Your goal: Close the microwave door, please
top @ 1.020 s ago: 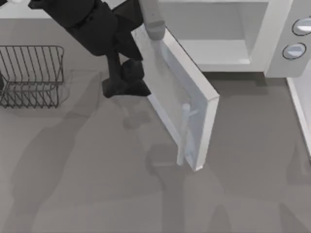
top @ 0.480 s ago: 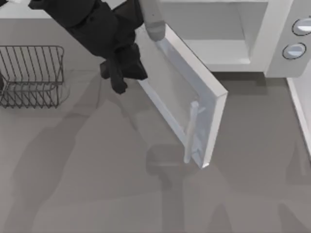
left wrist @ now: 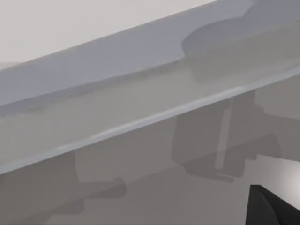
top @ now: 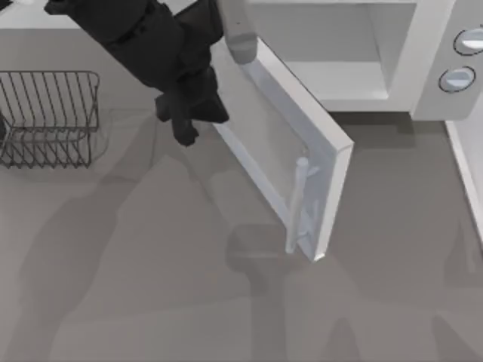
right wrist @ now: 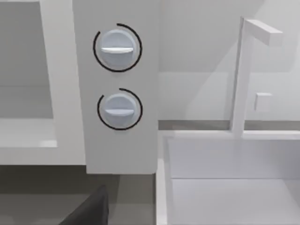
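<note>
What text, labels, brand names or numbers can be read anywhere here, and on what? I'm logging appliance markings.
None: no words, numbers or brand marks can be read in any view.
The microwave panel carries two knobs ringed by plain dark arcs, with no scale or figures.
The microwave door and its handle are unmarked.
The wire rack, sink and left gripper bear no lettering.

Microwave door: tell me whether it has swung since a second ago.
Yes. The microwave door has swung a little toward the microwave cavity, its free edge shifting right; the left gripper is beside it.
</note>
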{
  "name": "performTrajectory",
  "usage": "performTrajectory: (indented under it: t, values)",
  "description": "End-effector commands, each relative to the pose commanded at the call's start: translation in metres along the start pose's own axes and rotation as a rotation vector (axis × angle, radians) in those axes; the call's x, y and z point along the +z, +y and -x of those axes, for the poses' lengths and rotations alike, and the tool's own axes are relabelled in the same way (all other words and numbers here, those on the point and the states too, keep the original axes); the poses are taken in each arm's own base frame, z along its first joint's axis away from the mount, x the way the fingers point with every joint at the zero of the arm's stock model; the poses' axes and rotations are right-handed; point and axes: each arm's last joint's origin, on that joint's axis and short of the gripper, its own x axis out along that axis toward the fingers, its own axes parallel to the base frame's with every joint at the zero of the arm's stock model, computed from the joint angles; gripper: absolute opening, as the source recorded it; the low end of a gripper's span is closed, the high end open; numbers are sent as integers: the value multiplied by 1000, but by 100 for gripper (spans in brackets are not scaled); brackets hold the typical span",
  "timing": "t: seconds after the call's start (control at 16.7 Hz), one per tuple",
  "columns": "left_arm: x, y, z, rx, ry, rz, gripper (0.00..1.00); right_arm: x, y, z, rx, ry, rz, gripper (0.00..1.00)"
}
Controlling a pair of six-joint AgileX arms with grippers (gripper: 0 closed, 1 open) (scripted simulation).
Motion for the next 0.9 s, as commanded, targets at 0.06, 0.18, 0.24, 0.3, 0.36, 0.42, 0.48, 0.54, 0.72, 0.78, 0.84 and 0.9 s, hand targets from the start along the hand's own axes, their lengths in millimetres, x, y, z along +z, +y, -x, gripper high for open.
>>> performTrajectory:
  t: [0.06, 0.18, 0.24, 0.3, 0.36, 0.42, 0.48, 0.54, 0.72, 0.78, 0.84, 0.9]
  values:
    - [1, 0, -1, -2, 1, -1, 0, 0, 0, 0, 0, 0, 0, 100]
    - [5, -1, -4, -1, 2, 2, 0, 0, 0, 0, 0, 0, 0, 100]
    - [8, -1, -5, 0, 3, 5, 0, 0, 0, 0, 0, 0, 0, 100]
    - [11, -2, -8, -2, 4, 5, 0, 0, 0, 0, 0, 0, 0, 100]
    - [14, -3, -10, -4, 4, 2, 0, 0, 0, 0, 0, 0, 0, 100]
    - [16, -4, -10, -1, 1, 0, 0, 0, 0, 0, 0, 0, 0, 100]
    - [17, -4, -10, 0, 0, 0, 0, 0, 0, 0, 0, 0, 0, 100]
    - [17, -4, -10, 0, 0, 0, 0, 0, 0, 0, 0, 0, 0, 100]
    - [19, -4, -11, 0, 0, 3, 0, 0, 0, 0, 0, 0, 0, 100]
    - [24, -5, -14, 0, 0, 3, 0, 0, 0, 0, 0, 0, 0, 100]
    - [28, -6, -16, 0, 0, 3, 0, 0, 0, 0, 0, 0, 0, 100]
    - [31, -7, -18, 1, 0, 4, 0, 0, 0, 0, 0, 0, 0, 100]
